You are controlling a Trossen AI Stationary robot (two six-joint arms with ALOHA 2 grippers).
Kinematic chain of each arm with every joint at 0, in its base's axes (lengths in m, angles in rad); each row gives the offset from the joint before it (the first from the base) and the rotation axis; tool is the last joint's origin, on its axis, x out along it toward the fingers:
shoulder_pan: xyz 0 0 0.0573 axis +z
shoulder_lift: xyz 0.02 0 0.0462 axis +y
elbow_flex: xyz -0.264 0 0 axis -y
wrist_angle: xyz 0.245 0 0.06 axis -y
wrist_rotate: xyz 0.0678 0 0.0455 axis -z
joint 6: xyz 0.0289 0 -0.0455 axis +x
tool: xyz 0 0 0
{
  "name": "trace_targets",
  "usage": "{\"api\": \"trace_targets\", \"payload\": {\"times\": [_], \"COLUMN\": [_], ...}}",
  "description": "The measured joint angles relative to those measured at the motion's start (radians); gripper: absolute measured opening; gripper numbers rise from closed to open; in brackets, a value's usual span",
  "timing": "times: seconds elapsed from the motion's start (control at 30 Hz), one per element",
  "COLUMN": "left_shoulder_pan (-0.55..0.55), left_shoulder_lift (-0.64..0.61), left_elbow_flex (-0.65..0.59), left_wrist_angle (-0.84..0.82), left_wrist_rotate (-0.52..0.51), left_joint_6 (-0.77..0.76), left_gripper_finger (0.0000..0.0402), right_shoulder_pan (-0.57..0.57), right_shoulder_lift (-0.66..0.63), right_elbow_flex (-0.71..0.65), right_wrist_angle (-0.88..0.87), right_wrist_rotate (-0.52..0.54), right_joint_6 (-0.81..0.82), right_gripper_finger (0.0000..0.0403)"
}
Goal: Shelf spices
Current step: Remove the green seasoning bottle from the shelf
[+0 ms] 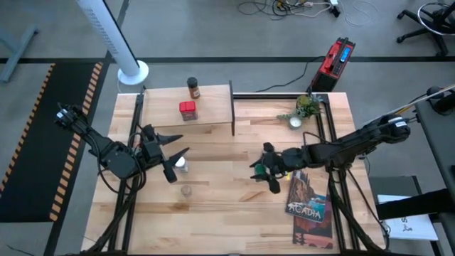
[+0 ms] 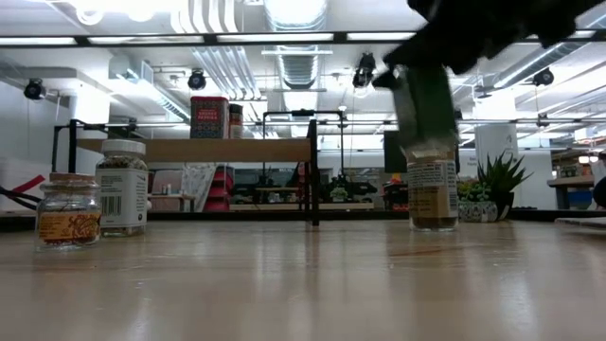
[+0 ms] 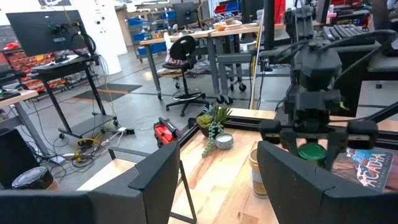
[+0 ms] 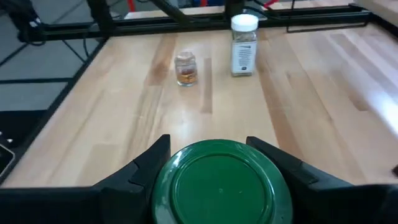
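The right end effector (image 1: 267, 171) gripped the green-lidded jar (image 4: 221, 186) mid-worktop (image 1: 227, 206). The left end effector (image 1: 173, 154) hung open. Two spices sat on the shelf (image 1: 213, 107), three below. The book (image 1: 307, 201) read "ACADIA".

A green-lidded jar (image 4: 221, 183) sat between black fingers (image 4: 146, 165). The red square tin (image 1: 187, 109) and dark-capped brown jar (image 1: 193, 88) stood on the light wood shelf (image 1: 213, 103), upper centre. The white-capped clear jar (image 4: 243, 45) showed a pale label.

Red tin (image 1: 187, 109), brown jar (image 1: 193, 88) upright on shelf (image 1: 213, 96); green-lidded jar (image 4: 222, 183) gripped.
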Motion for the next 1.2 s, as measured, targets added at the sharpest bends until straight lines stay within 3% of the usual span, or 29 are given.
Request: {"api": "trace_targets", "payload": {"times": [0.33, 1.2], "left_shoulder_pan": [0.0, 0.001], "left_shoulder_lift": [0.0, 0.0], "left_elbow_flex": [0.0, 0.0], "left_wrist_angle": [0.002, 0.01], "left_wrist_rotate": [-0.001, -0.013], "left_joint_6": [0.0, -0.005], "left_gripper_finger": [0.0204, 0.0204], "right_shoulder_pan": [0.082, 0.099], "right_shoulder_lift": [-0.005, -0.109], "right_elbow_flex": [-0.143, -0.152], "right_wrist_angle": [0.09, 0.09], "right_wrist_rotate": [0.17, 0.199], "right_joint_6": [0.087, 0.052], "right_gripper_finger": [0.0172, 0.0174]}}
